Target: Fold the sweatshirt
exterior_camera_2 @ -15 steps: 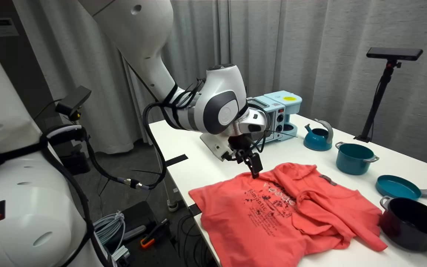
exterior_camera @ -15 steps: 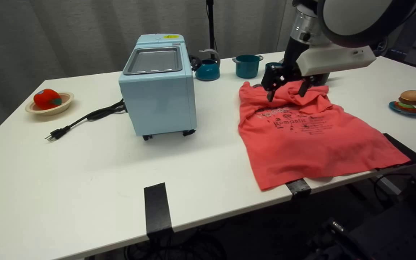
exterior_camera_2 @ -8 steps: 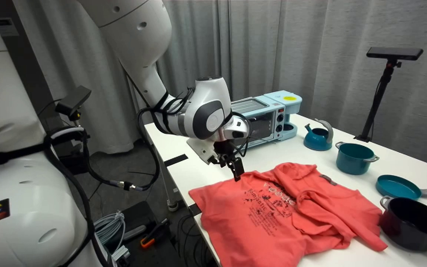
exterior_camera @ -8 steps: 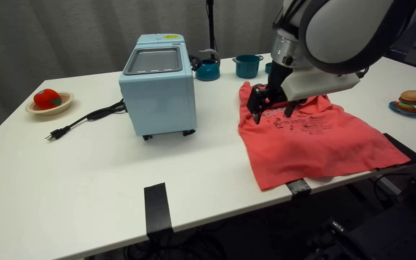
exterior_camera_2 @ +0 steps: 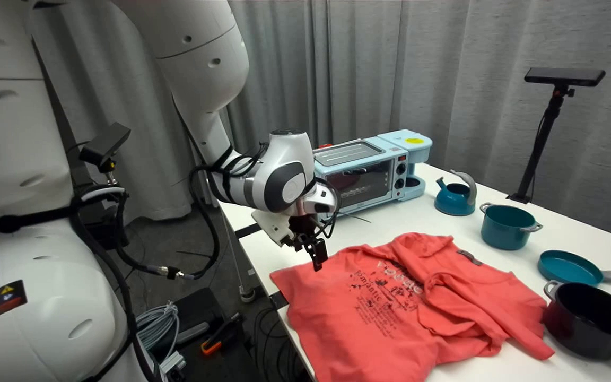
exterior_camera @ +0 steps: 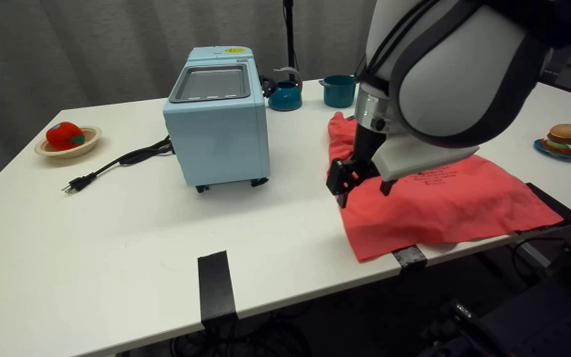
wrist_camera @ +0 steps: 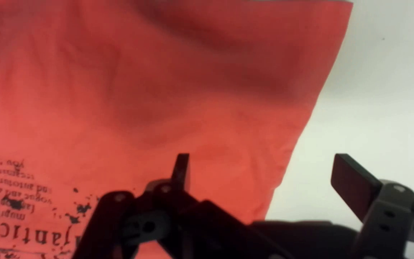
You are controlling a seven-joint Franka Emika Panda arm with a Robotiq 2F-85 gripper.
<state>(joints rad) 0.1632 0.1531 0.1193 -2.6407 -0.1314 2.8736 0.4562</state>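
The coral-red sweatshirt [exterior_camera: 444, 208] lies on the white table in both exterior views [exterior_camera_2: 348, 329]. Its lower part is spread flat to the table's front edge, print upward. In an exterior view its upper part and a sleeve [exterior_camera_2: 496, 302] lie bunched and folded over beside the print. My gripper [exterior_camera: 364, 196] is open and empty, above one side edge of the sweatshirt near its lower part. In the wrist view the gripper [wrist_camera: 261, 158] has one finger [wrist_camera: 181, 167] over the cloth [wrist_camera: 138, 90] and the other finger [wrist_camera: 350, 183] over bare table. The side edge runs between them.
A light-blue toaster oven [exterior_camera: 221, 134] stands beside the sweatshirt, with a power cord [exterior_camera: 137, 156]. A teal kettle [exterior_camera_2: 454, 199], teal pot [exterior_camera_2: 507, 228], teal pan [exterior_camera_2: 568, 267] and dark pot [exterior_camera_2: 592, 323] stand behind. A toy burger [exterior_camera: 565, 139] and a bowl [exterior_camera: 67, 151] sit farther out.
My open gripper has moved from over the sweatshirt's upper part along its side edge toward the table's front edge, and appears lower. The sweatshirt has not visibly moved.
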